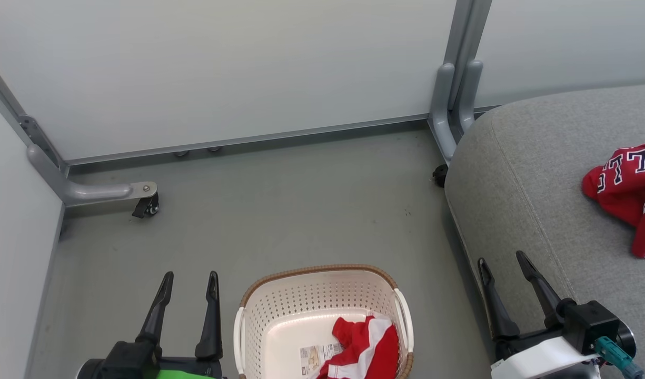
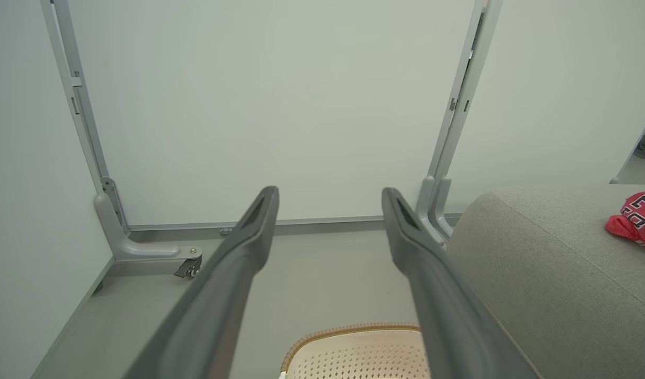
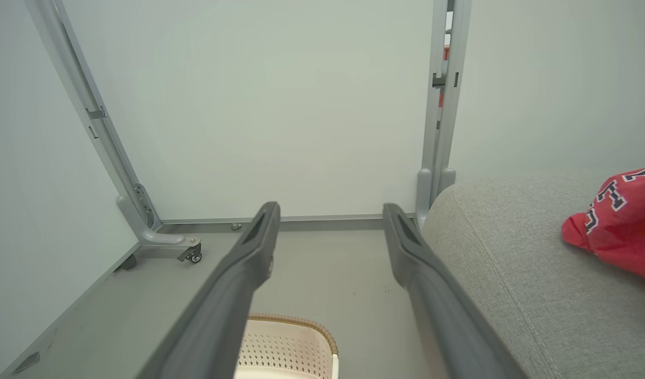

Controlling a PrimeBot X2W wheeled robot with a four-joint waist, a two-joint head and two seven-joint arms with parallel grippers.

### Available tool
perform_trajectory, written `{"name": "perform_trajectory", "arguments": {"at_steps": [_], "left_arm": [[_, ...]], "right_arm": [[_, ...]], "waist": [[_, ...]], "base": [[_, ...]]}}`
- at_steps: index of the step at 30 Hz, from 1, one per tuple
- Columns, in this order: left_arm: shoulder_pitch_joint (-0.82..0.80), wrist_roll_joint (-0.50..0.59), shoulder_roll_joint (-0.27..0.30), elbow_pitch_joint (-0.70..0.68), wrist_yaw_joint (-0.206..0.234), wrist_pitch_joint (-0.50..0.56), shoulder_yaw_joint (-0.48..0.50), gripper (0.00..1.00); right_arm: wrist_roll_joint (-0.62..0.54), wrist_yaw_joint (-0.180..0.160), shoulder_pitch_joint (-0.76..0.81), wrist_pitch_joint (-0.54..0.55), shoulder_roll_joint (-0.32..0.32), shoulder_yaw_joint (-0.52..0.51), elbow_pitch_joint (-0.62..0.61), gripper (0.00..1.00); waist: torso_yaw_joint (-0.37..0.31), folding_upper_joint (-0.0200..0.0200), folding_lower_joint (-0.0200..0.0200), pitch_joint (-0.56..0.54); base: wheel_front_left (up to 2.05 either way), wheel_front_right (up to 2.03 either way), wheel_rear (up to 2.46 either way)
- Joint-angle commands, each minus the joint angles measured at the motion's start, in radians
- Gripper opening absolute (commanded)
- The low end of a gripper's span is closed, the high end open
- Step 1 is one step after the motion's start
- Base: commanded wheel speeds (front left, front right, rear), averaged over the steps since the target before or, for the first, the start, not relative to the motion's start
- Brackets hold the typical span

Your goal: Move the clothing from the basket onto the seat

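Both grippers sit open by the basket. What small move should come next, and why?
Probably swing the left gripper right and down toward the red-and-white garment lying in the right side of the basket. Its jaws stand open and empty, one red garment already lies on the seat, and this gripper is nearest the basket.

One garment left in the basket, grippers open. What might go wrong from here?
1. The garment lies bunched against the basket right wall; a finger may snag the perforations.
2. A pinch might catch only a fold and drop it on the floor.
3. The right gripper hangs near the seat edge and could brush it.
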Motion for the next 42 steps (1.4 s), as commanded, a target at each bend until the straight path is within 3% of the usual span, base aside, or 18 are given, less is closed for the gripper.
{"name": "perform_trajectory", "arguments": {"at_steps": [1,10,20,25,30,36,42], "left_arm": [[-0.004,-0.005,0.001,0.002,0.0,0.001,0.005,1.0],[-0.037,0.051,0.001,0.083,-0.032,0.001,-0.04,1.0],[-0.352,0.036,0.002,0.297,-0.065,0.001,-0.184,1.0],[-0.563,-0.003,0.024,0.529,-0.069,0.001,-0.369,1.0],[-0.77,-0.099,0.049,0.761,-0.069,0.054,-0.621,1.0],[-0.951,-0.275,0.053,0.876,-0.069,0.138,-0.86,1.0],[-1.075,-0.421,0.091,0.937,-0.069,0.207,-0.998,1.0]], "right_arm": [[0.003,-0.001,0.007,-0.002,-0.002,0.0,0.002,1.0],[0.005,-0.001,-0.002,-0.002,-0.002,-0.007,0.016,1.0],[0.009,-0.001,-0.175,-0.002,-0.043,-0.068,-0.036,1.0],[0.006,-0.001,-0.252,-0.002,-0.058,-0.101,-0.053,1.0],[-0.002,-0.001,-0.311,-0.002,-0.062,-0.101,-0.066,1.0],[-0.011,-0.001,-0.374,-0.002,-0.052,-0.07,-0.089,1.0],[-0.003,-0.001,-0.429,-0.002,-0.029,-0.041,-0.109,1.0]], "waist": [[-0.001,0.0078,0.0001,0.001],[-0.019,0.0078,0.0001,0.054],[-0.067,0.0078,0.0001,0.409],[-0.098,0.0078,0.0001,0.554],[-0.134,0.0078,0.0001,0.664],[-0.181,0.0078,0.0001,0.787],[-0.231,0.0078,0.0001,0.889]], "base": [[0.0,0.0,0.0],[0.0,0.0,0.0],[0.0,0.0,0.0],[0.0,0.0,0.0],[0.0,0.0,0.0],[0.0,0.0,0.0],[0.0,0.0,0.0]]}}
